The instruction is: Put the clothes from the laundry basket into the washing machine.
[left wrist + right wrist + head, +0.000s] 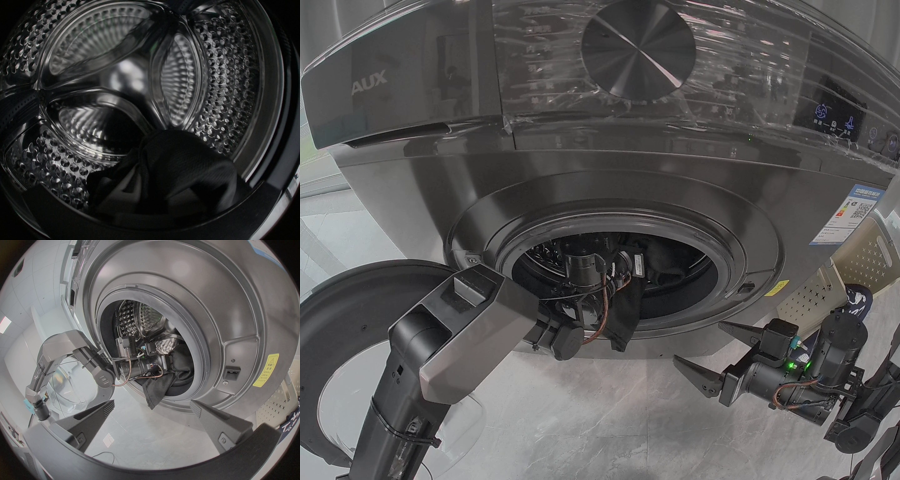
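**A:** What are we handling?

**B:** One dark garment (625,312), which we judge to be soft, light and limp. Most of it lies bunched low in the drum (225,78). One tail droops out over the door lip of the washing machine (675,187).

**A:** Where do we take hold?

**B:** At the bunched part in the drum. We pinch a gathered fold, since a single layer may slip.

**A:** And the grippers?

**B:** The left gripper (167,360) sits in the opening against the cloth, and we cannot tell whether it grips. The right gripper (700,342) hangs outside, spread wide and empty, near the laundry basket (862,250).
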Controlling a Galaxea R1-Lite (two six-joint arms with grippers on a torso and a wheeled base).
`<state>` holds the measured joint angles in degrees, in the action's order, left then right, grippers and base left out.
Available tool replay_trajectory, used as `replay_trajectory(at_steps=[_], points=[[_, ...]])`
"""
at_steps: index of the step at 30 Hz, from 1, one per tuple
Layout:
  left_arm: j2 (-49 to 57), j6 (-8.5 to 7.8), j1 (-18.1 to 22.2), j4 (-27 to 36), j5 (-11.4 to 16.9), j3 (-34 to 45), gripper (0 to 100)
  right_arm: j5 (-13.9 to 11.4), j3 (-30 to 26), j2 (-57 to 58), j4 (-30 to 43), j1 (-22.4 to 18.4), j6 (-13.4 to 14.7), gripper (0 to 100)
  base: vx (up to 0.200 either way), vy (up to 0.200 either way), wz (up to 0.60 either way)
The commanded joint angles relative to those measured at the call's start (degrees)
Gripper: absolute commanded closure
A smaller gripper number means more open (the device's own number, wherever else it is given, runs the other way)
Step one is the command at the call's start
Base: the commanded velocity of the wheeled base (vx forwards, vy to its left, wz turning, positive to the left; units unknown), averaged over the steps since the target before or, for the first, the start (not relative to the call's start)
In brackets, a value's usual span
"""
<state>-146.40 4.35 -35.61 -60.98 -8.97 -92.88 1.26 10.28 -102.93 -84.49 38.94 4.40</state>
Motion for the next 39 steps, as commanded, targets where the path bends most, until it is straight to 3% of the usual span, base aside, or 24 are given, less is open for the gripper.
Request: replay_trajectory(at_steps=[1,8,16,17,22,33,39], points=[[-3.90,0.22,2.03,0.16,-1.14,-6.96,100,0.06,0.09,-0.79,-0.06,0.09,-0.01,0,0.000,0.000,0.00],[-7.06,0.22,4.14,0.42,-3.07,-14.61,100,0.06,0.09,-0.96,-0.15,0.09,-0.01,0,0.000,0.000,0.00],[-5.83,0.22,3.35,0.42,-3.16,-12.59,100,-0.03,0.01,-1.14,-0.15,0.09,-0.01,0,0.000,0.000,0.00],[-5.30,0.31,2.91,0.42,-3.07,-11.71,0,-0.03,0.01,-1.14,-0.15,0.09,-0.01,0,0.000,0.000,0.00],[-1.17,1.19,0.89,0.51,-3.07,-5.03,0,-0.03,-0.08,-1.05,-0.15,-0.18,-0.01,0,0.000,0.000,0.00],[15.97,0.75,-4.56,5.69,-0.34,25.64,0,-0.03,0.01,-0.61,-0.15,-0.44,-0.01,0,0.000,0.000,0.00],[19.92,0.66,-6.58,6.13,0.36,31.88,0,-0.03,0.18,-0.43,-0.23,-0.44,-0.01,0,0.000,0.000,0.00]])
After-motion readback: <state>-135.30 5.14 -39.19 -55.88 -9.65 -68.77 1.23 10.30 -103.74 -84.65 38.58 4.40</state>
